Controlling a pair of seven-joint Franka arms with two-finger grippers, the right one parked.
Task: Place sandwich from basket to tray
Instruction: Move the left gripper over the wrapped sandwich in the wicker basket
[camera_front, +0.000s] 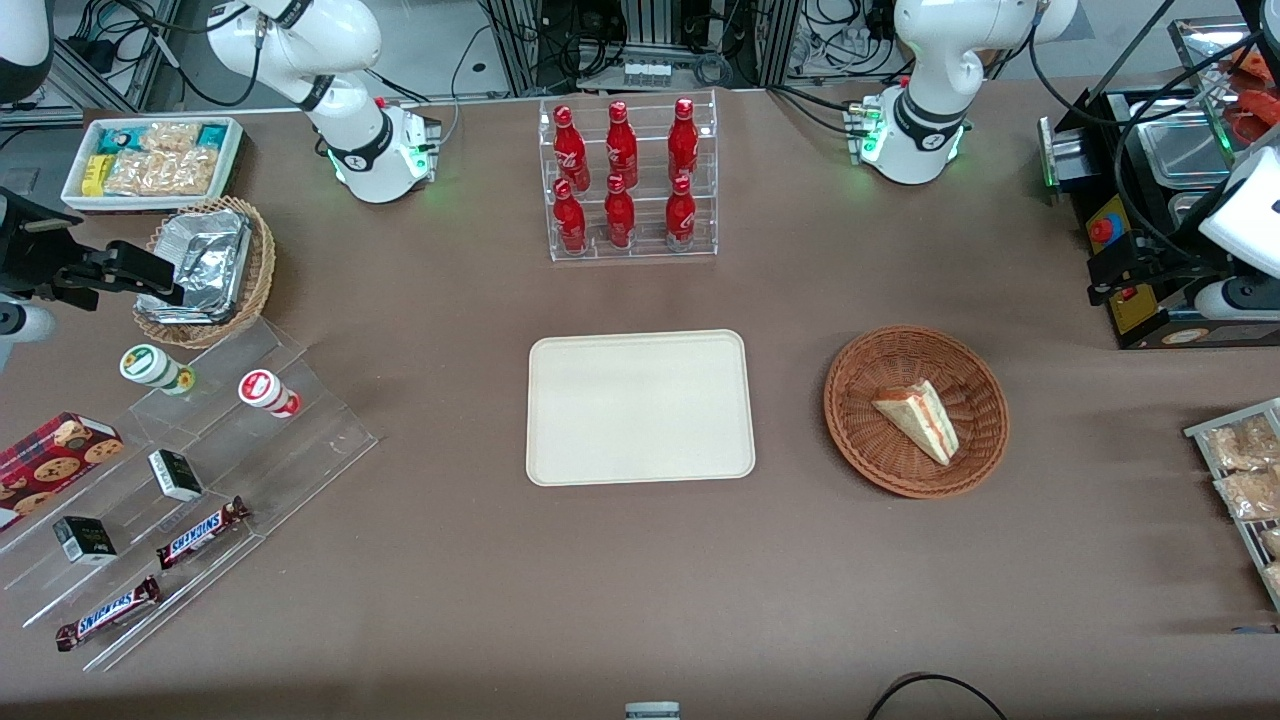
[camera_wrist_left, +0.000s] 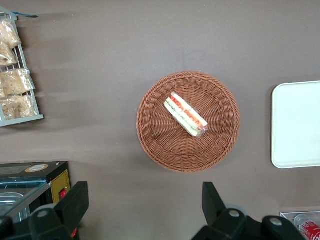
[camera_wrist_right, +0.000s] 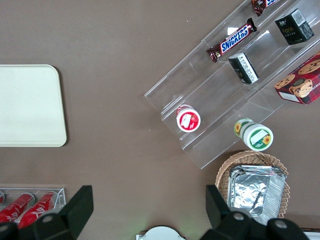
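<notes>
The sandwich (camera_front: 920, 420), a pale wedge with red and green layers, lies in the round reddish-brown basket (camera_front: 868, 362) toward the working arm's end of the table. The cream tray (camera_front: 640, 407) sits bare beside the basket, mid-table. My left gripper (camera_front: 1118, 272) hangs high over the table, farther from the front camera than the basket, next to a black machine. In the left wrist view the gripper (camera_wrist_left: 145, 200) is open with only bare table between its fingers (camera_wrist_left: 75, 200). The basket (camera_wrist_left: 165, 150), sandwich (camera_wrist_left: 186, 115) and tray (camera_wrist_left: 297, 125) all show apart from it.
A black machine with a red button (camera_front: 1150, 200) stands beside the gripper. A wire rack of packaged snacks (camera_front: 1245, 480) lies at the table's edge. An acrylic rack of red bottles (camera_front: 630, 180) stands farther back than the tray. Snack shelves (camera_front: 180, 480) fill the parked arm's end.
</notes>
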